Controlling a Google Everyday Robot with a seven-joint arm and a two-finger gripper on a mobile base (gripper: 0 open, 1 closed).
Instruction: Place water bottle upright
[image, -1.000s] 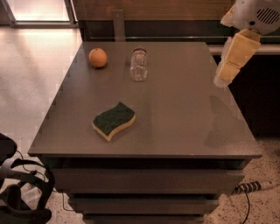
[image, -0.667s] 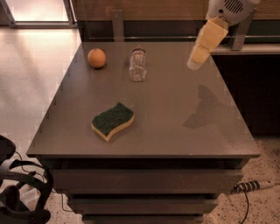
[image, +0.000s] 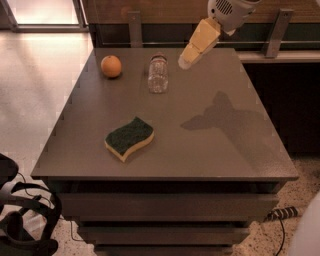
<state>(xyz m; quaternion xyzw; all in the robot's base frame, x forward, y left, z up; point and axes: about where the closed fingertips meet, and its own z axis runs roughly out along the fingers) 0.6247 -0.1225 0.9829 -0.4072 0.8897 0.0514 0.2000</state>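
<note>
Water bottle (image: 158, 75) is down on its side on the grey bench (image: 75, 125), in the far half and a bit left of centre. Its long axis runs roughly away from the camera, with the cap end toward the far edge and the clear ribbed body toward the near side. Claw (image: 186, 61) hangs in the air over the far part of the bench, just right of the bottle's cap end and apart from it, no contact. It's angled down-left from the white wrist housing at the top of the view. The claw is wide open, though it reads as one pale yellow block. The arm's shadow falls on the right-centre of the bench top. Orange (image: 111, 66) sits near the far-left corner, left of the bottle with a gap between them. Sponge (image: 129, 138), green face up over a yellow layer, lies nearer the front, left of centre, well apart from both. A cable (image: 280, 214) lies on the floor by the bench's front-right corner.
</note>
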